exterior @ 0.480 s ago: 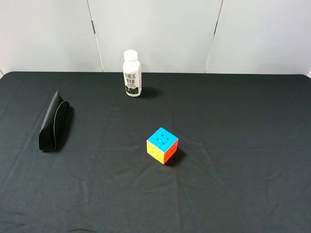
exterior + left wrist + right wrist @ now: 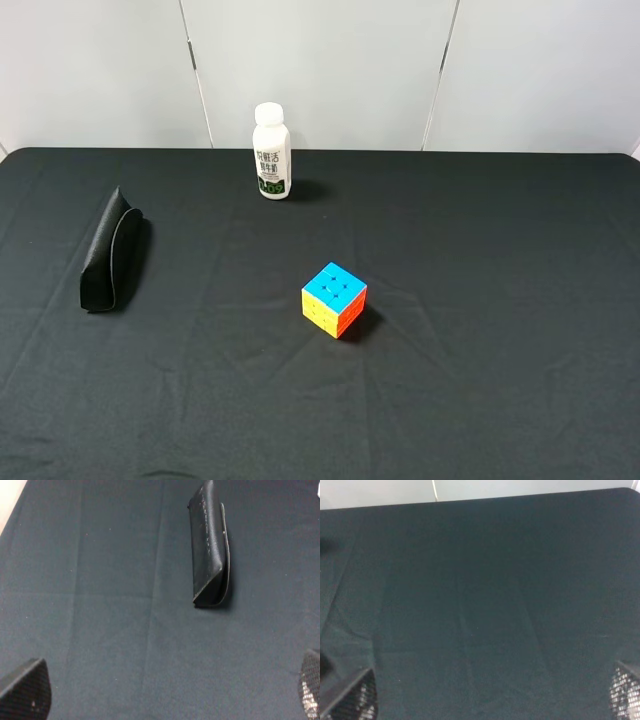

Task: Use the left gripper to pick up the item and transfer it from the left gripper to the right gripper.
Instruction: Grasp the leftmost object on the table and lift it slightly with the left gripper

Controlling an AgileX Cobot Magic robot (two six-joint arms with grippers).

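The item, a long flat black pouch [image 2: 110, 252] with a stitched edge, lies on the black cloth at the left of the table. In the left wrist view the pouch [image 2: 210, 550] lies some way ahead of my left gripper [image 2: 167, 700], whose fingertips [image 2: 27, 692] stand far apart, open, with only cloth between them. My right gripper [image 2: 492, 700] is open too, its fingertips [image 2: 355, 700] at the frame's corners over bare cloth. Neither arm shows in the exterior high view.
A multicoloured puzzle cube [image 2: 334, 299] sits near the middle of the table. A white bottle [image 2: 271, 151] with a green label stands at the back, near the grey wall. Black cloth [image 2: 480, 300] covers the whole table.
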